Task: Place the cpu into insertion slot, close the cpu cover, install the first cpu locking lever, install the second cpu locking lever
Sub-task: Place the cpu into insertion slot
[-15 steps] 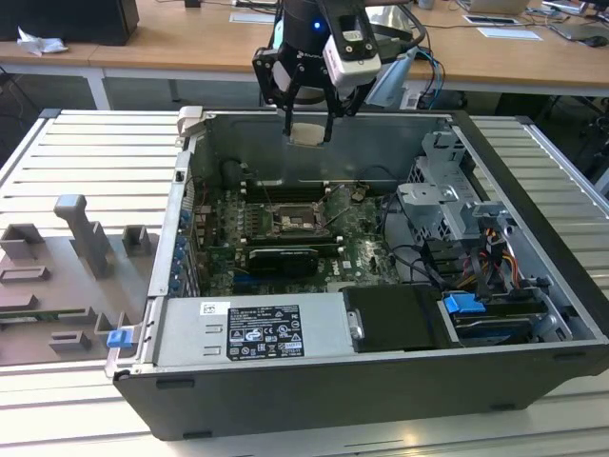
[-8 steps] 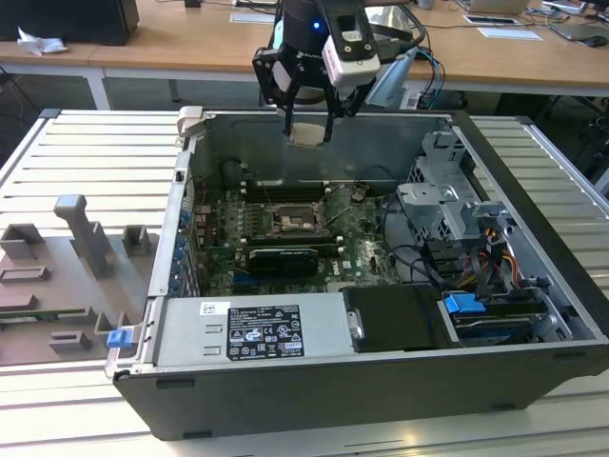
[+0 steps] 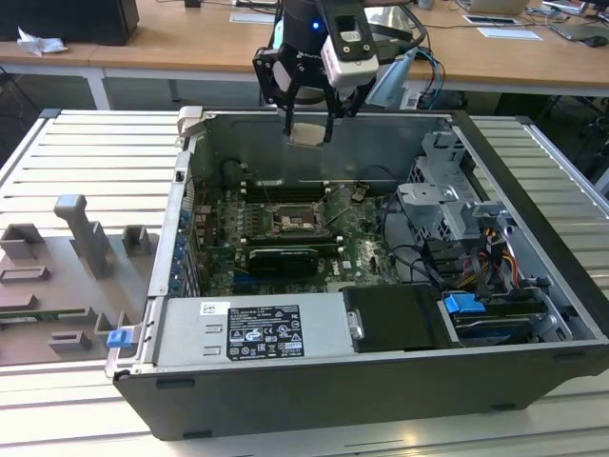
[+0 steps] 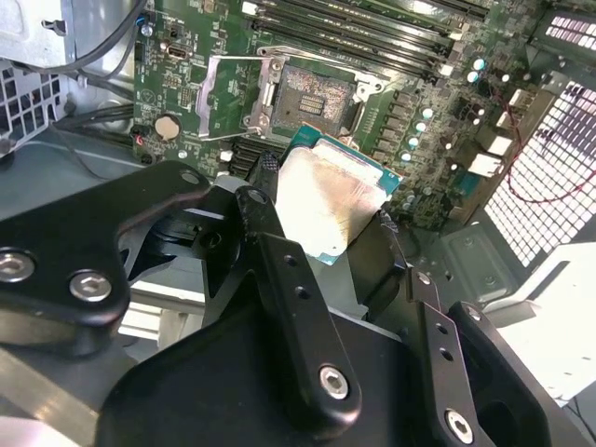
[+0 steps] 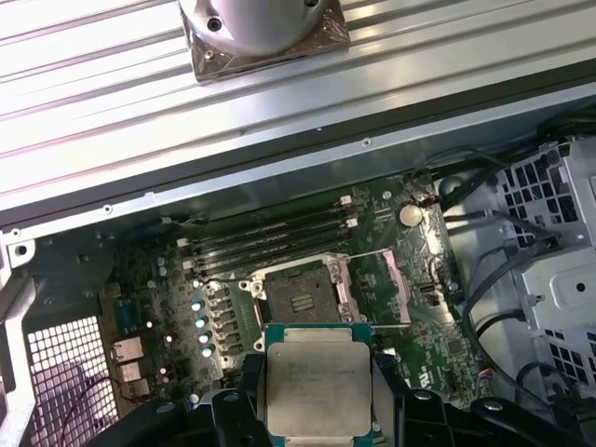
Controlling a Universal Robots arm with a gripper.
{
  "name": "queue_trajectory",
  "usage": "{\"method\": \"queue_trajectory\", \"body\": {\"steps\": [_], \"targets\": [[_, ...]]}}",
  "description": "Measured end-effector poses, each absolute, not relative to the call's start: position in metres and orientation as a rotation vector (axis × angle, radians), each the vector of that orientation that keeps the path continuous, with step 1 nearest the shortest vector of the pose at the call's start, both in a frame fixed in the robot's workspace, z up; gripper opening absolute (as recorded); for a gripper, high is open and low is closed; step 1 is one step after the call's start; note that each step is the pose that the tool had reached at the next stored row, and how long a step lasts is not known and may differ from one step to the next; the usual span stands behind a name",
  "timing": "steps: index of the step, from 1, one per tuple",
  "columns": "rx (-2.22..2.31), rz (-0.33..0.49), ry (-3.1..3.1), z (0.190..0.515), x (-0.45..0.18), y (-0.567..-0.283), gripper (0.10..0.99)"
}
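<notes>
Over PC case (image 3: pixel 400 381), gripper (image 3: pixel 307 126) tight on cpu (image 3: pixel 306 134); first wrist view: insertion slot (image 5: pixel 298 298) bare.

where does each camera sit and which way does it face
Exterior view: off the arm, looking down into the computer case; shows the gripper holding the cpu.
First wrist view: on the arm, looking past the gripper at the insertion slot.
Second wrist view: same, from the gripper's other side.
Both wrist views share cpu and open insertion slot.
</notes>
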State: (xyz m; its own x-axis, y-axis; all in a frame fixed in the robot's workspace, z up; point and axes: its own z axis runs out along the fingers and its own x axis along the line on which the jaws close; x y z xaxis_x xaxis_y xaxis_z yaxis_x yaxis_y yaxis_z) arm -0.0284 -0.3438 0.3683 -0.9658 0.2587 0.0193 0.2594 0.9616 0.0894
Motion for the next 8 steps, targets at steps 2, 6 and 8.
{"method": "queue_trajectory", "body": {"steps": [2, 6, 8], "targets": [[-0.416, -0.143, -3.103, 0.3683, -0.0284, -0.3438, 0.541], [-0.426, -0.143, -3.102, 0.3683, -0.0284, -0.3438, 0.541], [-0.434, -0.143, -3.101, 0.3683, -0.0284, -0.3438, 0.541]]}}
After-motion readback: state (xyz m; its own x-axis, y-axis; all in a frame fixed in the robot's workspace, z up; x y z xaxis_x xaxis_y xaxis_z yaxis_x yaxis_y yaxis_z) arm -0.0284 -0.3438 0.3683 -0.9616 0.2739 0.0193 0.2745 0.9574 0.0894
